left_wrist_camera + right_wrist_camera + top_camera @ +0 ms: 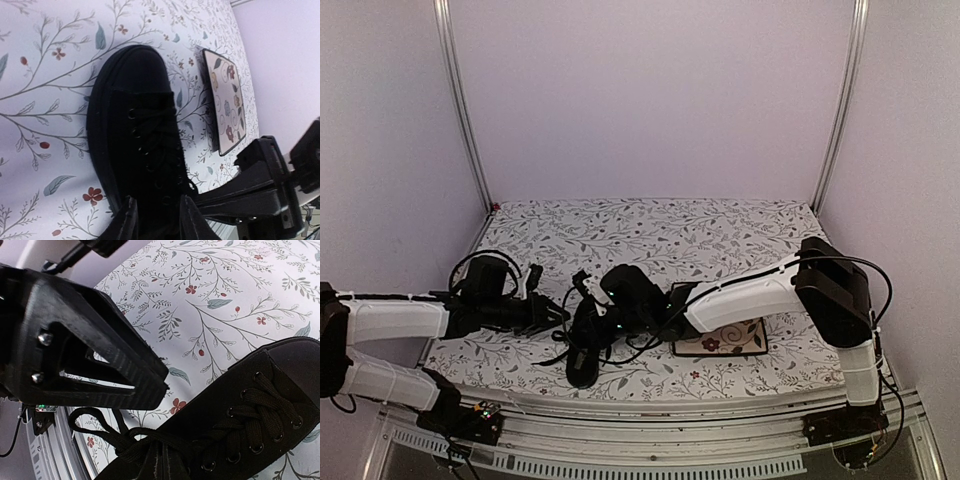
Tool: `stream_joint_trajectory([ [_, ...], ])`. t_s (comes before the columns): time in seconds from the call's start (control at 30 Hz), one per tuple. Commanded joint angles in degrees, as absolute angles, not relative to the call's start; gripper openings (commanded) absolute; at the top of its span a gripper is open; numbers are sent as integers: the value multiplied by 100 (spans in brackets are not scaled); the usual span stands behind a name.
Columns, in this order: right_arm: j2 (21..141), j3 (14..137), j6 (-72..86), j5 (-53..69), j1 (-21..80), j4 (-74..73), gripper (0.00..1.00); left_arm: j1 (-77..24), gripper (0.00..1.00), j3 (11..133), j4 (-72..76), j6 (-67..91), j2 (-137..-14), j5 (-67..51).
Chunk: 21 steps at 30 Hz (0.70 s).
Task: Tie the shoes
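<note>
The black shoe (583,350) lies on the floral table cover between my two arms. In the left wrist view the shoe (135,125) points its toe away. My left gripper (157,220) hovers over the top eyelets, open, with nothing clamped between its fingers (127,222). In the right wrist view the shoe (260,420) runs to the right. My right gripper (172,462) is shut, with the lace (135,437) bunched at its tips and a loop (82,422) trailing left. The left gripper (90,355) hangs close above that loop. In the top view both grippers, left (555,315) and right (605,312), meet over the shoe.
A square floral plate (725,340) lies just right of the shoe, under my right forearm, and shows in the left wrist view (227,100). The table's near edge with its metal rail (650,425) runs close to the shoe. White walls enclose the table.
</note>
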State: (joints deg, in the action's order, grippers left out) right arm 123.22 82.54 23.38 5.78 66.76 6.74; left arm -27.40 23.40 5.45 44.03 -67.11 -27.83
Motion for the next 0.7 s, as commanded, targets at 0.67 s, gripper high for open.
stream_joint_trajectory([
  [0.67, 12312, 8196, 2356, 387, 6720, 774, 2, -2653, 28, 2220, 1237, 4303, -7489, -3624],
])
